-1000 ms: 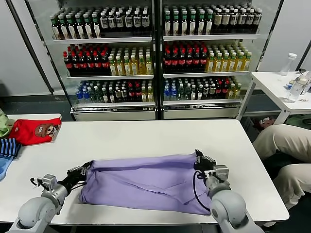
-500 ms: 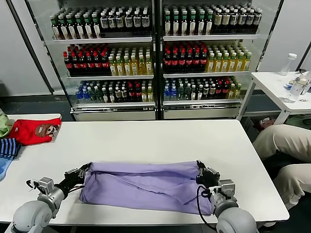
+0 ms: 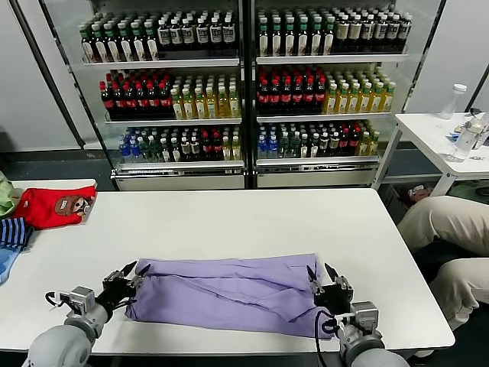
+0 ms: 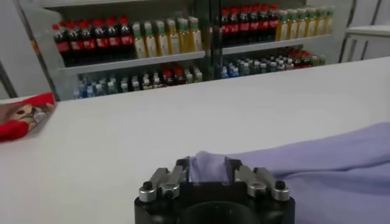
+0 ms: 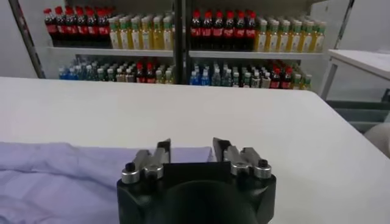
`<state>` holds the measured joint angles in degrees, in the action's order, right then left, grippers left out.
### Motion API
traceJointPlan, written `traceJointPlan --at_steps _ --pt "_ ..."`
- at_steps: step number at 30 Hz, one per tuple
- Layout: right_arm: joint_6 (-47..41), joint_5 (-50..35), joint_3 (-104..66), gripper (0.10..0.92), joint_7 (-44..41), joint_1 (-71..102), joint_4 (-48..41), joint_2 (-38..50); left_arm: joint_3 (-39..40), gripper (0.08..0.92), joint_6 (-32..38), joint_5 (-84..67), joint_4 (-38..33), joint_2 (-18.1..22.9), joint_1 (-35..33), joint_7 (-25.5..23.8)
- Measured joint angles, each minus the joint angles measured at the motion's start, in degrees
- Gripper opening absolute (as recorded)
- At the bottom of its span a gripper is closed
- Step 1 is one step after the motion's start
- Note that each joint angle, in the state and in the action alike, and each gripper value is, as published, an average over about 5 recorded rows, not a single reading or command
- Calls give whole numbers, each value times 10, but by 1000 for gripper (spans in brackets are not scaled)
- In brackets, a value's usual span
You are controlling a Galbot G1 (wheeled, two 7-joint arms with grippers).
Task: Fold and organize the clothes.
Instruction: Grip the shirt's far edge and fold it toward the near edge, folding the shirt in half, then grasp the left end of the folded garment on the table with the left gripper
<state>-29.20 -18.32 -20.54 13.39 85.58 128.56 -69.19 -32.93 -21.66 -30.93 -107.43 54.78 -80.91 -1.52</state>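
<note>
The lavender T-shirt (image 3: 229, 294) lies plain side up, folded into a long band across the near part of the white table (image 3: 229, 222). My left gripper (image 3: 134, 273) is at the band's left end, open, and a bit of cloth (image 4: 209, 165) lies between its fingers. My right gripper (image 3: 320, 277) is at the band's right end, open, with the shirt's edge (image 5: 183, 152) just past its fingertips. The shirt also shows in the left wrist view (image 4: 341, 164) and the right wrist view (image 5: 55, 176).
A red garment with a cartoon face (image 3: 53, 205) and a blue-striped garment (image 3: 11, 233) lie at the table's left end. A drinks cooler (image 3: 244, 92) stands behind. A person's legs (image 3: 443, 229) and a side table (image 3: 451, 134) are at the right.
Both grippers drew the shirt's far edge toward the near side, narrowing it into a band. Both have now opened and the cloth lies flat.
</note>
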Motion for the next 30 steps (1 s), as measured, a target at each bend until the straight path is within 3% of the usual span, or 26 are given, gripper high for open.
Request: traceJointPlan --at_steps 6,8,11,30 --pt "4 12 3 807 -2 7 3 -5 6 731 -25 -32 -10 17 -1 61" --pt "4 15 4 818 -2 9 3 -7 6 782 -33 -45 -13 19 0 76" --pt "5 19 5 822 -3 12 6 -8 8 794 -43 -64 -19 23 1 91" --pt "12 33 16 823 -4 18 2 -14 12 271 -68 -98 -26 38 -1 112"
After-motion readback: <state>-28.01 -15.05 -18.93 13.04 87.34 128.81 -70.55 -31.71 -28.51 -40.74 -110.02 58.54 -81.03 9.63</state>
